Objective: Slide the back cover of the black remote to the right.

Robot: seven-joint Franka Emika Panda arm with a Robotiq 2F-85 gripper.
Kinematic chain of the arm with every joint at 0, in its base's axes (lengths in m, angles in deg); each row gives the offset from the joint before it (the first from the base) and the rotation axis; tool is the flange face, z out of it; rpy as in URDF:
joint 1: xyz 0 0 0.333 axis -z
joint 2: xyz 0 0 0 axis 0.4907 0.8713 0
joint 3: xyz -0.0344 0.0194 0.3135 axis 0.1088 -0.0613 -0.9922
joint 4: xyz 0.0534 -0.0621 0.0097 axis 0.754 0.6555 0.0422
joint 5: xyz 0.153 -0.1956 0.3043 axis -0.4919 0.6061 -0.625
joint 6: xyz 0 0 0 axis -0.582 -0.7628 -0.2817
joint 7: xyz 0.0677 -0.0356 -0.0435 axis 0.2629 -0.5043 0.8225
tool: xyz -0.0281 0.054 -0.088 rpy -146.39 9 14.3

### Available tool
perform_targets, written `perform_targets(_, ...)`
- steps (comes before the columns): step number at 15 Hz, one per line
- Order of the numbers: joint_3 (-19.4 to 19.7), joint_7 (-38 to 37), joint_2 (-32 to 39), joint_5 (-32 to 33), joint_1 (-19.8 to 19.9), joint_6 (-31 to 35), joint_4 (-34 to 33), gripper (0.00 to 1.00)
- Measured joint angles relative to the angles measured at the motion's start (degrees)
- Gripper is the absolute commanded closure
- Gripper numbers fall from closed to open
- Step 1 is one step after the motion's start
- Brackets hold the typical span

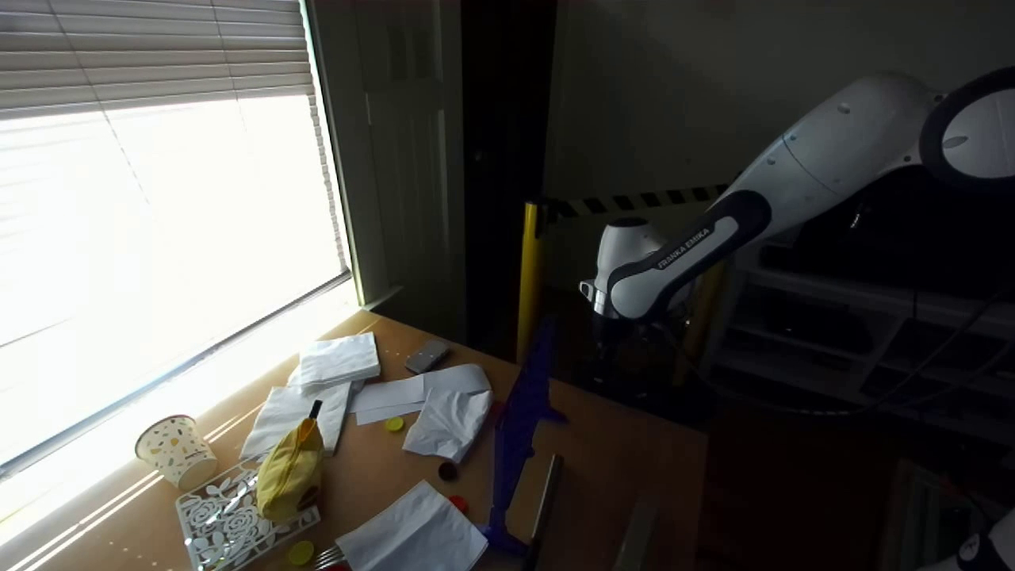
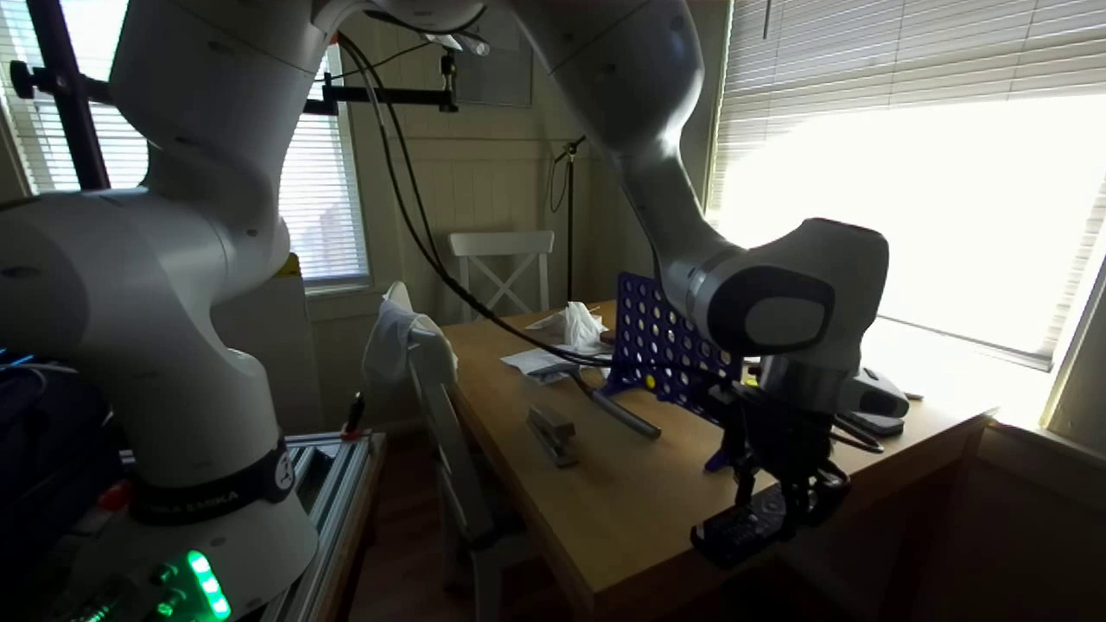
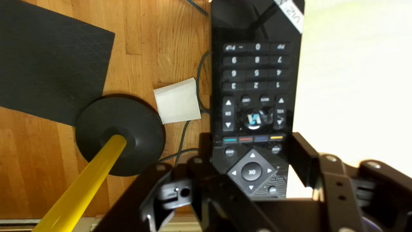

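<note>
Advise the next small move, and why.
Probably shift the tool over the table before lowering: it grips the black TV remote by its long sides, and wooden floor shows beside it in the wrist view, so a slip could drop it there.

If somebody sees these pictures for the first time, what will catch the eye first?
Probably it is the remote, held in the gripper near the table edge, large in the wrist view. Next come the glaring window beside the table in both exterior views, and the blue grid standing upright on the table.
</note>
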Motion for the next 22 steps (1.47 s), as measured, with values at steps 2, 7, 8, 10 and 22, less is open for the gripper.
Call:
perform_targets(2, 0.00, -1.47, -3.03, -1.22, -1.07, -3.03, 0.11, 0.64)
perform_targets(7, -0.28, -2.58, -7.78, -6.33, -3.95, -8.95, 1.49, 0.64)
perform_targets(8, -0.29, -3.13, -7.82, -6.96, -4.68, -8.99, 1.96, 0.64)
perform_targets(10, -0.21, -4.89, -7.71, -7.38, -5.94, -8.17, 3.15, 0.64)
perform_targets(22, 0.44, -6.71, -4.14, -7.69, -7.56, 4.95, 9.06, 0.64)
